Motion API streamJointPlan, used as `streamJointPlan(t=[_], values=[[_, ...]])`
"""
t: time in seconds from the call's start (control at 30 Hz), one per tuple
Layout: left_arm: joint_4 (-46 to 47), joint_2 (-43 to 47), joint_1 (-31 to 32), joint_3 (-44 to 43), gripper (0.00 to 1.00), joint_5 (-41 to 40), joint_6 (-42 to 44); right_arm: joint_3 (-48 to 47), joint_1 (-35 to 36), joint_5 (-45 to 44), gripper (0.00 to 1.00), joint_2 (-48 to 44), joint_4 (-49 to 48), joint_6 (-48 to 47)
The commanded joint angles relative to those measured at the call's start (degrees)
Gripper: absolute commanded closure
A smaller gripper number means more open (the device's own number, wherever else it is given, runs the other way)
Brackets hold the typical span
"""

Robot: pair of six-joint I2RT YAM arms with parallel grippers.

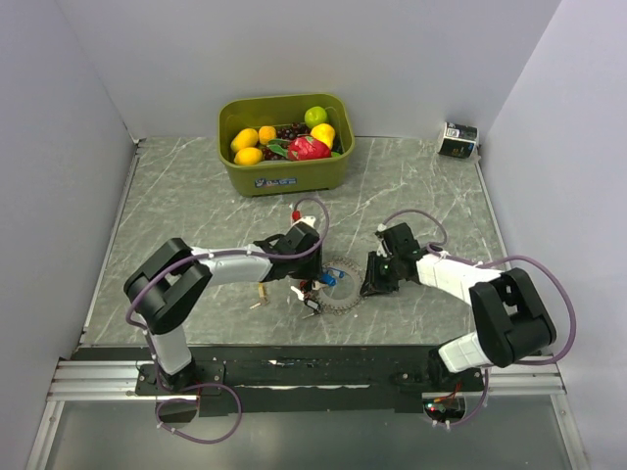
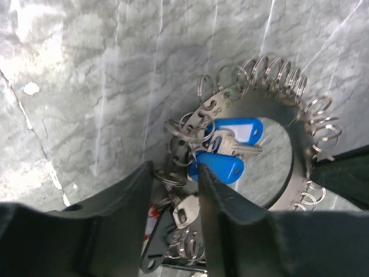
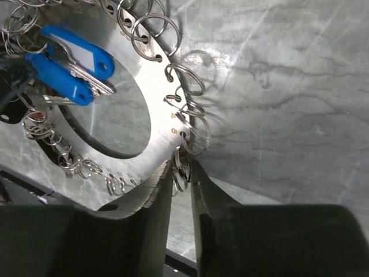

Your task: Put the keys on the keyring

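Grey, veined worktop point(image 1: 196, 196), smooth and faintly glossy, lies under both my arms. At its middle sits the keyring point(image 3: 160, 130), a flat annulus of brushed steel. Its rim is hung with thin wire split rings, too overlapped for me to count. The keys point(image 2: 236, 130) cluster at its inner edge, just ahead of my left tool point(image 2: 174, 173). Two have glossy blue plastic heads and one a white head, and red and black bits show half hidden. The blue pair lie side by side, long axes across the hole, blades aimed toward its middle. My left tool stands half open, clamping nothing. My right tool point(image 3: 180, 170) is nearly closed with one split ring point(image 3: 182, 156) between its fingers; whether it pinches, I cannot tell.
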State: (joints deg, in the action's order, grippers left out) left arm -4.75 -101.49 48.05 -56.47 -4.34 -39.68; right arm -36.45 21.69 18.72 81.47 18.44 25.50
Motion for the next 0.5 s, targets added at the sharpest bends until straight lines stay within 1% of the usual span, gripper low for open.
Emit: streamJointPlan(t=[0.0,0.03,0.1,0.23,0.27,0.3,0.37,0.4,0.47], values=[[1.2,2.3,0.0,3.1,0.59,3.2,-2.5,-2.5,-0.3,-0.1,0.78,1.9,-1.0,0.3],[0.5,2.8,0.0,3.2,0.62,2.8,-3.3,-3.3,-0.3,-0.1,0.81,2.2,-1.1,0.3],[-0.9,3.6,0.0,3.9,0.65,1.3,-4.1,-4.3,-0.2,-0.5,0.83,2.4,-0.5,0.2],[-1.1,6.6,0.0,5.8,0.67,0.9,-5.3,-8.1,-0.2,-2.6,0.82,2.5,2.1,-1.7],[-1.2,7.2,0.1,6.2,0.66,1.1,-5.6,-8.6,-0.3,-3.3,0.8,2.6,2.6,-1.9],[-1.0,7.6,0.1,6.5,0.66,1.4,-5.7,-8.9,-0.3,-3.5,0.74,2.6,2.7,-2.1],[-0.3,9.1,0.4,7.5,0.66,1.5,-5.9,-9.1,-0.3,-4.8,0.65,2.0,3.5,-2.6],[0.0,9.8,0.6,7.9,0.65,1.4,-5.8,-9.0,-0.2,-5.4,0.57,1.7,3.6,-2.7],[0.4,12.4,0.9,8.8,0.59,-0.5,-5.8,-9.1,-0.2,-6.5,0.5,0.5,4.4,-3.1]])
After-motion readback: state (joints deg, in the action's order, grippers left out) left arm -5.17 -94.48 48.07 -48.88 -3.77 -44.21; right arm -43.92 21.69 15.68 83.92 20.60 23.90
